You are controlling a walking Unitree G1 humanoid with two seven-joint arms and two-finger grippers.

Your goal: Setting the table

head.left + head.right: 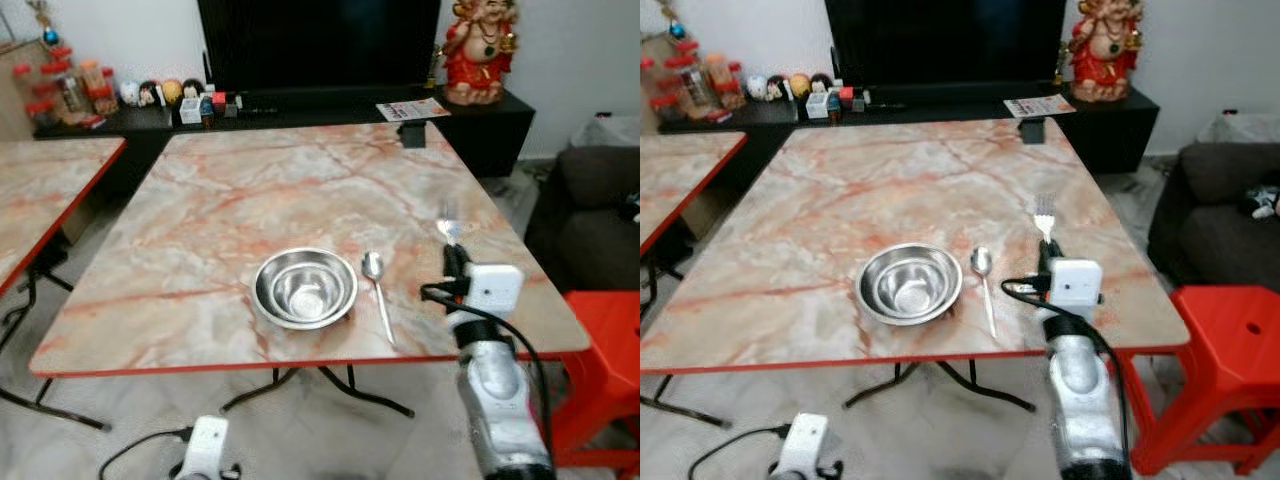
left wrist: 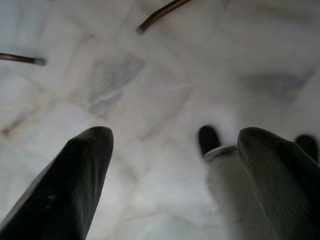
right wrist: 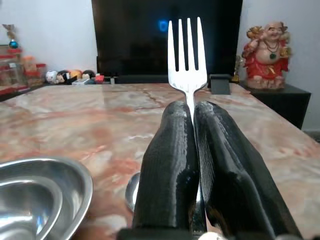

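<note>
while bowl (image 1: 305, 288) and spoon (image 1: 377, 291) sit on bench (image 1: 220, 210), right tool (image 3: 192, 150) clamps fork (image 3: 187, 55), unplaced; left tool (image 2: 175, 185) idle, fingers apart

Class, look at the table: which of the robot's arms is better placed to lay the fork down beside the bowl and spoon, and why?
The right. Its gripper is shut on the fork over the table, just right of the spoon and bowl. The left gripper hangs open high above the floor.
</note>
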